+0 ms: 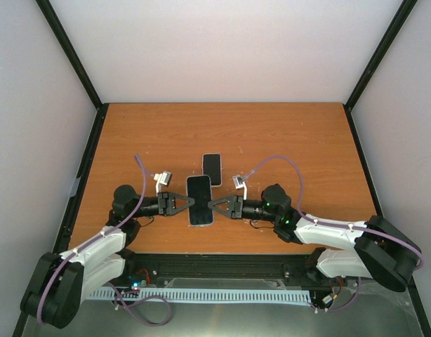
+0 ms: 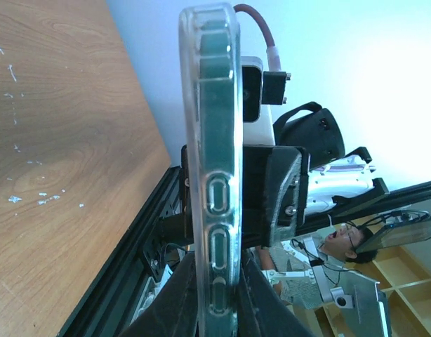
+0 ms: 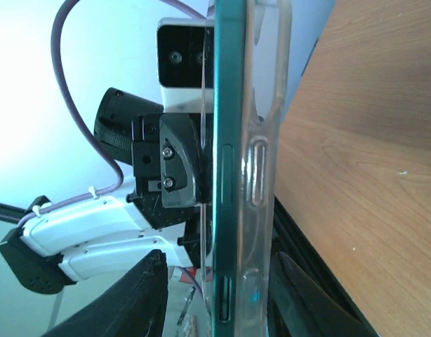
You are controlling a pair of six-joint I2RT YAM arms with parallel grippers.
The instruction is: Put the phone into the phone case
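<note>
Case: clear plastic phone case (image 2: pixel 210 140), glossy, smooth, see-through.
Phone: dark teal phone (image 3: pixel 224 105), smooth edge with a satin sheen.
Worktop: orange-brown wood-grain worktop (image 1: pixel 293 140), matt, with pale scuffs.

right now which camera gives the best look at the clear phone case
The left wrist view: the phone case stands edge-on mid-frame, sharp and near, with the teal phone showing through. The right wrist view shows its edge too, beside the phone's rim. From the top it is barely told from the dark phone.
</note>
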